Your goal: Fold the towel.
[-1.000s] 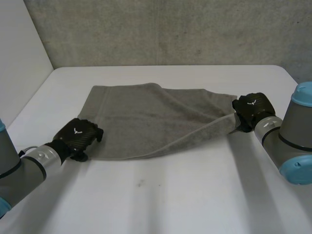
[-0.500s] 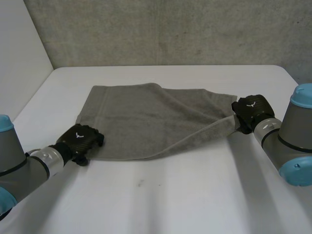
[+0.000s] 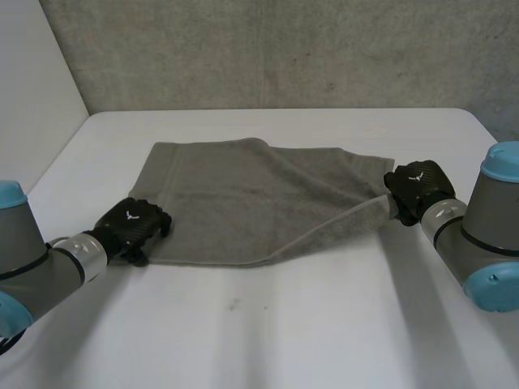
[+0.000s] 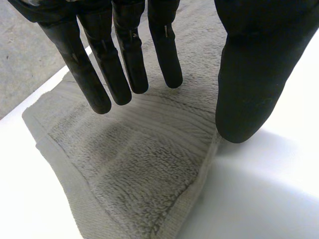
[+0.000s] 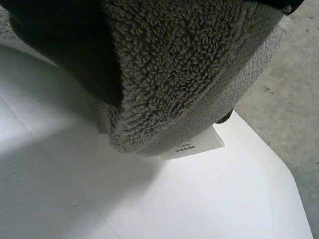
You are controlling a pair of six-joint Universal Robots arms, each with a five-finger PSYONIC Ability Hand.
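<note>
Centrally on the white table (image 3: 284, 324) lies the grey towel (image 3: 235, 190), spread mostly flat, its long edges running from 9 to 3 o'clock below a grey concrete wall (image 3: 284, 49) at 12 o'clock.

Left side: the left hand (image 3: 134, 227) sits at the towel's 8 o'clock corner, partly over the cloth. In the left wrist view its fingers (image 4: 124, 69) are straight and slightly spread, pointing down at the ribbed band of the towel's corner; whether the tips touch the pile cannot be told. The thumb (image 4: 249, 74) stands well apart from them, its tip at the towel's near edge where cloth meets bare table. Nothing is pinched between thumb and fingers.

Right side: the right hand (image 3: 418, 188) is at the towel's 3 o'clock end. From about 6 o'clock the near edge of the towel rises off the table and slopes up to this hand, so that the corner hangs clear of the surface. In the right wrist view the terry pile is bunched and draped over the hand, clamped against the dark thumb beside it; the fingers are mostly hidden behind the cloth. A white care label (image 5: 192, 145) with small print juts from the bottom of the held fold, just above the table.
</note>
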